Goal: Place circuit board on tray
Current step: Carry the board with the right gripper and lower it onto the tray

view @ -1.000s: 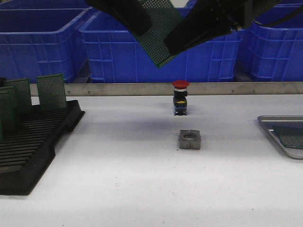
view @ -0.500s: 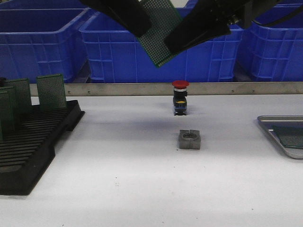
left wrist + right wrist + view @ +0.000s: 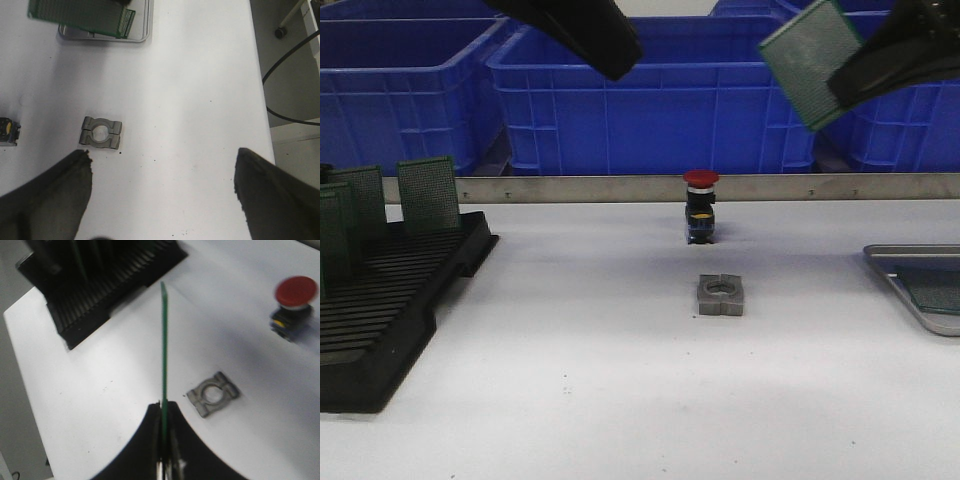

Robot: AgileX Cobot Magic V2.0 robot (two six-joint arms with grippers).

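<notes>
A red button (image 3: 701,205) and a grey clamp (image 3: 721,295) sit mid-table (image 3: 600,340) (blue bins (image 3: 650,95) behind), while the right gripper (image 3: 163,460), clamped on the board (image 3: 807,60), holds it high, almost over the tray (image 3: 920,290); left gripper (image 3: 162,195) spread wide.

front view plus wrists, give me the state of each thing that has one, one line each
circuit board: held in the air, tilted, clear of the table
right gripper: shut on the board's edge
left gripper: open, holding nothing
tray: flat on the table at the right, a green board already lying in it
black rack: boards standing upright in its slots
red push button: standing upright
grey metal clamp: lying flat
</notes>
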